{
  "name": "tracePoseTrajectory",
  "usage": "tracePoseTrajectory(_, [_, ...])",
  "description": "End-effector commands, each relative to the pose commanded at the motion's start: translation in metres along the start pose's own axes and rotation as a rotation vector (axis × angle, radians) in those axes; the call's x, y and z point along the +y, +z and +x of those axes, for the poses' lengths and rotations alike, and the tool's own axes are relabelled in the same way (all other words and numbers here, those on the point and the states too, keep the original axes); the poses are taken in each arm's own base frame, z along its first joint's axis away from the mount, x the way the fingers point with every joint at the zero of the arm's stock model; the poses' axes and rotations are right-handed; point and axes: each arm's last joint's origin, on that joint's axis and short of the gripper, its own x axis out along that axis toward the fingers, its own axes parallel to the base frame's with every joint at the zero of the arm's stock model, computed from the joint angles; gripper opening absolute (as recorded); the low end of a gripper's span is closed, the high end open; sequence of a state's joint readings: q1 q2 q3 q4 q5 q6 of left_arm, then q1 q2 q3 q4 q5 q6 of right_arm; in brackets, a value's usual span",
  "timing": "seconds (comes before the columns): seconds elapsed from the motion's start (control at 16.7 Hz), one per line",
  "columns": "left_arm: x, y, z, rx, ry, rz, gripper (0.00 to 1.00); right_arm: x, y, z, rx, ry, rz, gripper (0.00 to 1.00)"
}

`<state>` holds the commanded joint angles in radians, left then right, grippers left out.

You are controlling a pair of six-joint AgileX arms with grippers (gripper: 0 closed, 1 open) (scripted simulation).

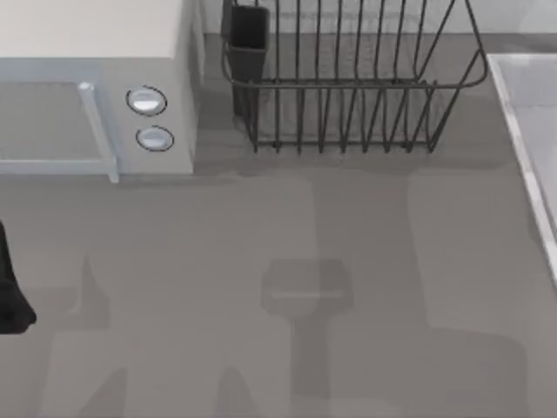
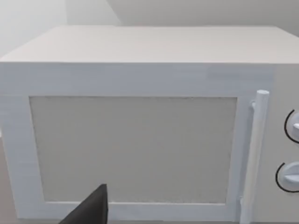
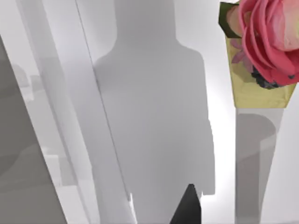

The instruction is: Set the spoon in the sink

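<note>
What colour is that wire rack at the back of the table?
The wire dish rack is dark grey, nearly black; the top view shows it best.

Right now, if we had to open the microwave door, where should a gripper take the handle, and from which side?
Grip the door handle of the microwave around mid-length, coming straight at the front face. It is a slim upright bar standing off the door's edge next to the knobs, so the fingers can probably close either side of it.

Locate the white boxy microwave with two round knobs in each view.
Top view: white boxy microwave in the upper left corner.
Left wrist view: its door straight ahead.
Right wrist view: faces the pale grey-white sink instead.
Shared landmark: its round knobs.
</note>
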<state>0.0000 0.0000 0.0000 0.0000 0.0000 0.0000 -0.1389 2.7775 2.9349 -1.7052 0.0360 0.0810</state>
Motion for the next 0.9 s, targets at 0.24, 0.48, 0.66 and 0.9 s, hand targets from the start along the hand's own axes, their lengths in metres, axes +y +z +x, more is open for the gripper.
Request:
tracePoseTrajectory(0.24, [0.0, 0.0, 0.0, 0.0, 0.0, 0.0, 1.0, 0.0, 0.003, 0.015, -0.005, 0.0, -0.002, 0.0])
tracePoseTrajectory(0.48, [0.0, 0.0, 0.0, 0.0, 0.0, 0.0, 1.0, -0.002, 0.0, 0.03, -0.015, 0.0, 0.002, 0.0])
tracePoseTrajectory(0.66, [0.0, 0.0, 0.0, 0.0, 0.0, 0.0, 1.0, -0.002, -0.001, 0.037, -0.007, -0.001, 0.003, 0.0])
tracePoseTrajectory(0.9, [0.0, 0.0, 0.0, 0.0, 0.0, 0.0, 1.0, -0.002, -0.001, 0.037, -0.007, -0.001, 0.003, 0.08])
